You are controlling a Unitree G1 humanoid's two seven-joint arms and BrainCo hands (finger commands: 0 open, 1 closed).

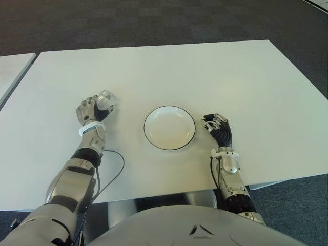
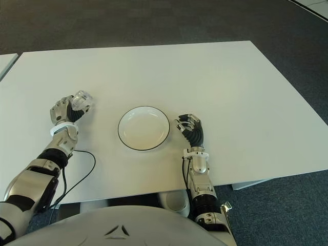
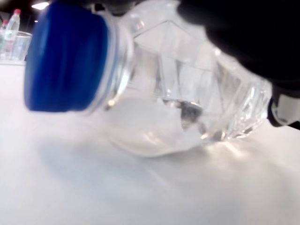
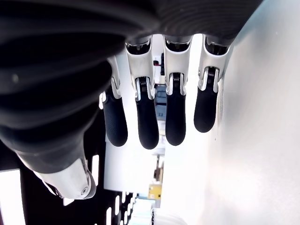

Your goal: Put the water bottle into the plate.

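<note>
- My left hand (image 1: 92, 111) is starting to close around the water bottle (image 1: 106, 99) at the 9 o'clock side of the plate (image 1: 169, 127), well apart from it.
- The water bottle is clear with a blue cap (image 3: 65, 58); in my left wrist view it is tilted, low over the white tabletop (image 1: 205, 72).
- The plate is white with a dark rim and holds nothing.
- My right hand (image 1: 219, 128) shows just beside the plate at 3 o'clock, fingers (image 4: 140, 119) relaxed, gripping nothing.
</note>
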